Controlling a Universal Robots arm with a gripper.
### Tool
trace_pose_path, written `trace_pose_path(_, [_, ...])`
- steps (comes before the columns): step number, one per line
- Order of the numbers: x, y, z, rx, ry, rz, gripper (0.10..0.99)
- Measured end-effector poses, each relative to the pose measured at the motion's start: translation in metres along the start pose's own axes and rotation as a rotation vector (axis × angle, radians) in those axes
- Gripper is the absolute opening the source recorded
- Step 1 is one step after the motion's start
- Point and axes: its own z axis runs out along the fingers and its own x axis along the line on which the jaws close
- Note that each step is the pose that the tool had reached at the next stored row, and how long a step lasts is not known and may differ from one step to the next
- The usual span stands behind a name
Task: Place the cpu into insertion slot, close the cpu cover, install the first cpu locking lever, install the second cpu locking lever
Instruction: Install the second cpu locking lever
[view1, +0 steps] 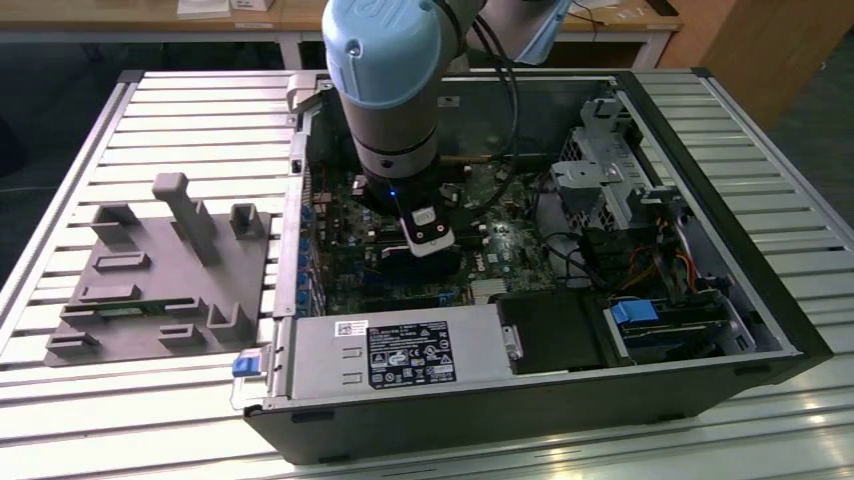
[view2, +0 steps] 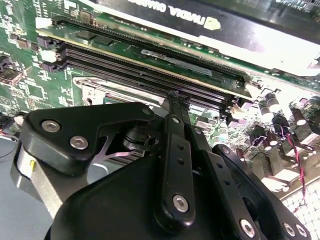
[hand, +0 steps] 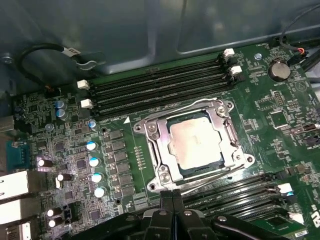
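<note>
Black jaws: the jaws stand together with nothing between them, their tips meeting just at the near edge of the socket in the first wrist view; in the second wrist view the same black fingers run as one closed bar toward the memory slots.
Cpu: the cpu, dull silver-grey, lies flat inside the insertion slot, framed on all sides.
Cpu cover: the cpu cover lies down over the chip, its square window showing the metal top.
Levers: thin metal rods run along the socket's edges; whether they are latched I cannot tell.
Board: the green motherboard carries long black memory slots on either side of the socket, and a row of small capacitors beside it.
Arm: in the exterior view the arm reaches straight down into the open computer case, with the jaws low over the board.
Counter: the slatted metal counter holds the case and, at the exterior view's left, a grey fixture plate with upright blocks.
</note>
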Motion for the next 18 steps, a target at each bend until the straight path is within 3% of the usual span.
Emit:
trace_pose_path(10, [0.0009,-0.0004,0.0025,-0.013,0.0037,0.001,0.102])
trace_pose_path(18, [0.0031,-0.0016,0.0047,-0.041,0.0109,0.005,0.102])
